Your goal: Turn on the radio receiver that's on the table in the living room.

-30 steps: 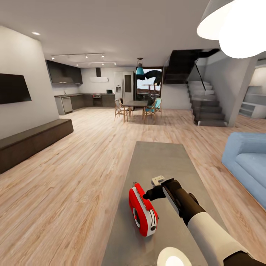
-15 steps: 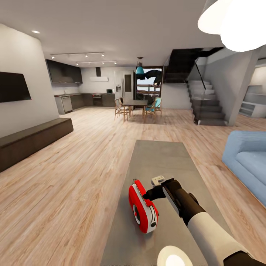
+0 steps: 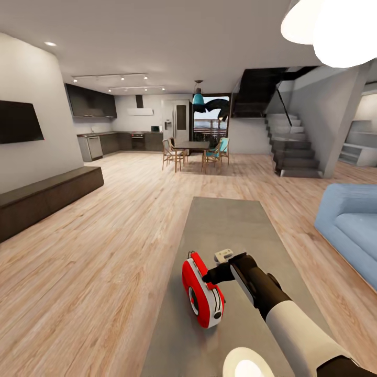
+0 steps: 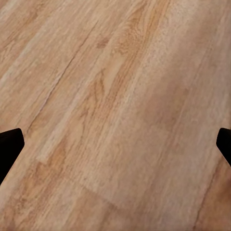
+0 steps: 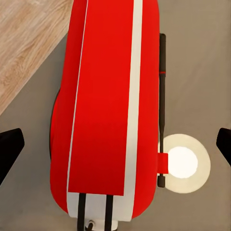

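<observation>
The red radio receiver [image 3: 202,290] with white trim stands on edge on the near part of the long grey table [image 3: 225,220], its round dark dial facing left. My right gripper [image 3: 210,275] reaches in from the right and sits against the radio's upper side. In the right wrist view the radio [image 5: 110,106] lies between the widely spread fingertips [image 5: 9,149], so the right gripper [image 5: 115,147] is open, and the thin handle runs along one side. My left gripper [image 4: 115,144] is open over bare wood floor.
A blue sofa [image 3: 348,230] stands right of the table. A long dark low cabinet [image 3: 47,196] runs under the wall TV [image 3: 18,123] at left. Dining table and chairs [image 3: 193,152] and stairs [image 3: 293,149] are far back. A white pendant lamp [image 3: 335,26] hangs at upper right.
The radio has stayed where it was on the table. My right arm holds about the same place, and the view has shifted a little.
</observation>
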Robot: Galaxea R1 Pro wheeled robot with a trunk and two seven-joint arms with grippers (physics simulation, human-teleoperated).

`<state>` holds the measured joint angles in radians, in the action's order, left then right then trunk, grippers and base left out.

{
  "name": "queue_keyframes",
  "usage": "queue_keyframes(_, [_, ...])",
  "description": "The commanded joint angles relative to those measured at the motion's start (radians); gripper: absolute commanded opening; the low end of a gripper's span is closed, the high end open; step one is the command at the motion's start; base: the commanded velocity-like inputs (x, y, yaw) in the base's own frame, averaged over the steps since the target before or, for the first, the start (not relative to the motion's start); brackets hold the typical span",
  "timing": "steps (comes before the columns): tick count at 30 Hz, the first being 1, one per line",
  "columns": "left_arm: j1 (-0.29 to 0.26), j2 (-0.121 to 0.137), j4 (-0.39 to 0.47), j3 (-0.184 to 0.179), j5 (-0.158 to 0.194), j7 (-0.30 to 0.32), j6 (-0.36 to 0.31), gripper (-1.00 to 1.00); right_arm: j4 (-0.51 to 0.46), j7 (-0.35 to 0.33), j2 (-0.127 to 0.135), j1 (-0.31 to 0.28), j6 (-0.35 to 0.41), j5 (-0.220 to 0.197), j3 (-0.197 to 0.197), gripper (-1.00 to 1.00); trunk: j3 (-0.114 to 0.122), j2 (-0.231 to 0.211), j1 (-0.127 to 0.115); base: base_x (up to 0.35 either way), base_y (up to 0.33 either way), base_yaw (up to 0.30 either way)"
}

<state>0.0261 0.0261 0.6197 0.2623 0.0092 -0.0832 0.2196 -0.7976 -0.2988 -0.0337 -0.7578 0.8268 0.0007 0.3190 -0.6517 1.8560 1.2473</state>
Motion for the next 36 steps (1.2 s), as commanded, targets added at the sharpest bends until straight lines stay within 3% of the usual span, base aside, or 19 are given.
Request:
queue_keyframes(1, [0.0, 0.0, 0.0, 0.0, 0.0, 0.0, 0.0, 1.0, 0.0, 0.0, 0.0, 0.0, 0.0, 0.0, 0.0, 1.0, 0.0, 0.0, 0.0, 0.0, 0.0, 0.0])
queue_keyframes(6, [0.0, 0.0, 0.0, 0.0, 0.0, 0.0, 0.0, 1.0, 0.0, 0.0, 0.0, 0.0, -0.001, -0.001, 0.0, 1.0, 0.0, 0.0, 0.0, 0.0, 0.0, 0.0])
queue_keyframes(19, [0.0, 0.0, 0.0, 0.0, 0.0, -0.001, 0.0, 1.0, 0.0, 0.0, 0.0, 0.0, -0.002, -0.001, 0.0, 1.0, -0.041, 0.091, 0.05, 0.0, 0.0, 0.0])
queue_keyframes(33, [0.0, 0.0, 0.0, 0.0, 0.0, -0.001, 0.0, 1.0, 0.0, 0.0, 0.0, 0.0, -0.002, -0.002, 0.0, 1.0, -0.041, 0.091, 0.05, 0.0, 0.0, 0.0])
queue_keyframes(36, [0.0, 0.0, 0.0, 0.0, 0.0, -0.001, 0.0, 1.0, 0.0, 0.0, 0.0, 0.0, -0.002, -0.002, 0.0, 1.0, -0.05, 0.112, 0.061, 0.0, 0.0, 0.0])
